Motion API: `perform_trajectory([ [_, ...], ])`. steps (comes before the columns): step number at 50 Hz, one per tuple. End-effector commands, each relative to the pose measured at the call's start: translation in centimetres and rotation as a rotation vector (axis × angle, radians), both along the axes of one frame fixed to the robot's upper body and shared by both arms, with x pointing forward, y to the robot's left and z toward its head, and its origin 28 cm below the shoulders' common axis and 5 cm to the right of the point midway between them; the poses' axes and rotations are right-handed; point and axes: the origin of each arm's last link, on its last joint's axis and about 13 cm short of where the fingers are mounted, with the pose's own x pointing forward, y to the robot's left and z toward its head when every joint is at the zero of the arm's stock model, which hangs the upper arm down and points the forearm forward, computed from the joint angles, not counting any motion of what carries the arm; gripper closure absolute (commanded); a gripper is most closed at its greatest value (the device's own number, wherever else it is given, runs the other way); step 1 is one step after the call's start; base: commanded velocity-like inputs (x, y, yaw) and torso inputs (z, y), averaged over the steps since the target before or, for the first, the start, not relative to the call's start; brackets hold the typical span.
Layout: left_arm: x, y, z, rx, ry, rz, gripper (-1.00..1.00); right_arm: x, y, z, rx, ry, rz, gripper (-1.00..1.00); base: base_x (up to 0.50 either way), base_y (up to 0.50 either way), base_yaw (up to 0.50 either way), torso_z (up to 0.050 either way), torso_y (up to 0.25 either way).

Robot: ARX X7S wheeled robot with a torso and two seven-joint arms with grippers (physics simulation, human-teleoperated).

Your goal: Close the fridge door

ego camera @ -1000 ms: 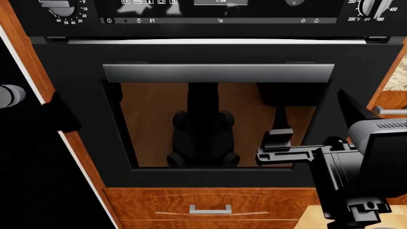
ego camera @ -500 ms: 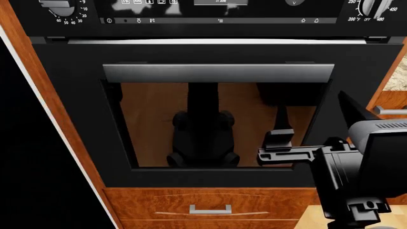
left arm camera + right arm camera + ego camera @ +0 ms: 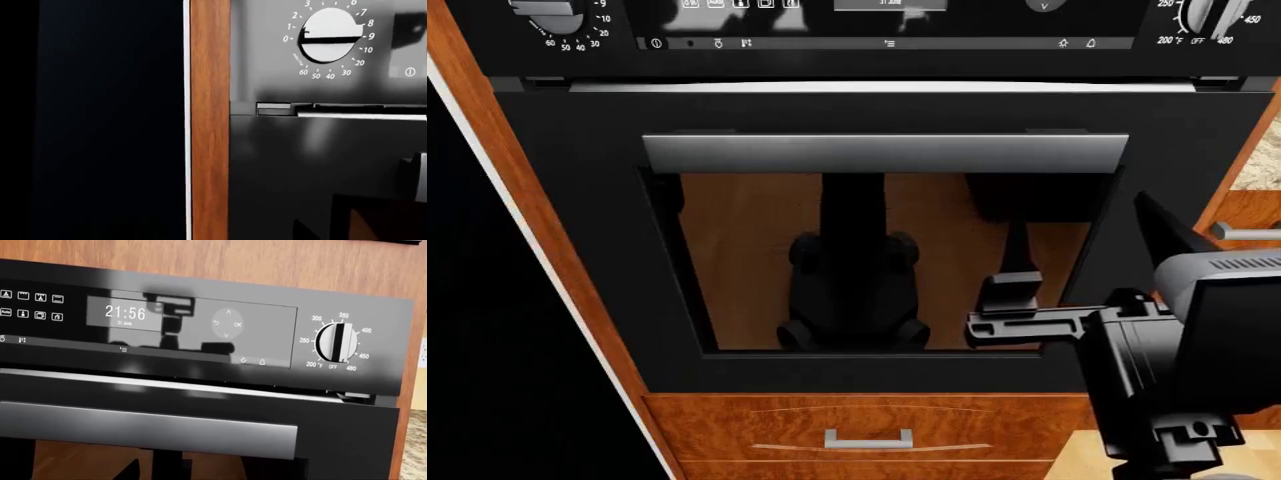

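Note:
The fridge door (image 3: 494,360) is the glossy black panel along the left edge of the head view, with a thin white line where it meets the wooden cabinet strip (image 3: 561,300). In the left wrist view the fridge door (image 3: 100,125) fills the dark navy half beside the same wooden strip (image 3: 210,125). Its handle is out of view. My left gripper shows only as a dark fingertip at the bottom edge of the left wrist view. My right gripper (image 3: 1004,312) hangs in front of the oven's glass window, touching nothing; its jaws are seen side-on, so their state is unclear.
A black oven (image 3: 881,250) with a horizontal silver handle (image 3: 888,155) fills the middle, its control panel (image 3: 193,325) and knobs above. A wooden drawer (image 3: 868,425) with a small handle sits below. My right arm (image 3: 1201,350) takes up the lower right.
The left arm, which showed at the head view's left edge against the fridge door a second ago, has left that view. The right arm has not moved.

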Motion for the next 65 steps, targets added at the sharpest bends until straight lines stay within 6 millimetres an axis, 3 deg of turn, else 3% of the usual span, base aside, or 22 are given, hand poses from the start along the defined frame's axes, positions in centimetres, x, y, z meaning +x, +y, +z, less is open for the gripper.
perform_trajectory([
  [1, 0.1, 1.0, -1.2, 0.074, -0.017, -0.015, -1.00, 0.0, 0.1, -0.1, -0.001, 0.003, 0.001, -1.00, 0.00, 0.00, 0.00, 0.000, 0.000],
  [15, 0.1, 2.7, -2.3, 0.142, -0.028, -0.037, -1.00, 0.1, 0.0, -0.1, 0.002, 0.005, -0.001, -1.00, 0.00, 0.00, 0.00, 0.000, 0.000],
  [45, 3.2, 5.5, -4.3, 0.129, 0.056, 0.058, -1.00, -0.1, 0.1, -0.1, 0.000, 0.002, -0.001, -1.00, 0.00, 0.00, 0.00, 0.000, 0.000],
  [51, 3.6, 5.8, -3.7, 0.102, 0.067, 0.088, -1.00, 0.0, 0.1, -0.1, -0.001, 0.005, -0.001, -1.00, 0.00, 0.00, 0.00, 0.000, 0.000],
  [65, 7.0, 7.4, -2.1, 0.058, 0.055, 0.154, -1.00, 0.1, 0.2, -0.3, -0.001, 0.011, 0.000, -1.00, 0.00, 0.00, 0.00, 0.000, 0.000],
])
